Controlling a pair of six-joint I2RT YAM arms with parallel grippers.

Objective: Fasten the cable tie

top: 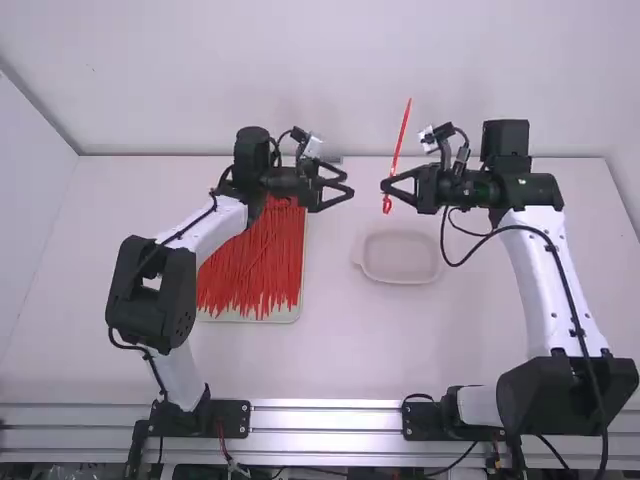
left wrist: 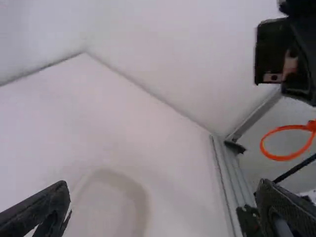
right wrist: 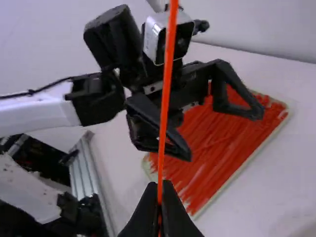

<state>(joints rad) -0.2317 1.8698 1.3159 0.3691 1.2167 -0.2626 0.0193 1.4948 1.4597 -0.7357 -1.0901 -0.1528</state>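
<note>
Right gripper [top: 387, 190] is clamped on the cable tie [top: 402, 130]: in the right wrist view I see its two fingers [right wrist: 170, 207] pressed together on the orange strap, which runs straight up from them. From the high view I read the tie's tail standing nearly upright above the gripper, with a small closed loop [top: 387, 205] hanging just below it. That loop sits above the table [top: 400, 340], near the far rim of the white container [top: 366, 262]. Left gripper [top: 347, 195] faces the right one from close by, jaws spread wide. I see it held out past the right edge of the tray [top: 250, 317] of loose red ties [top: 255, 265]. Both grippers are near each other but apart.
</note>
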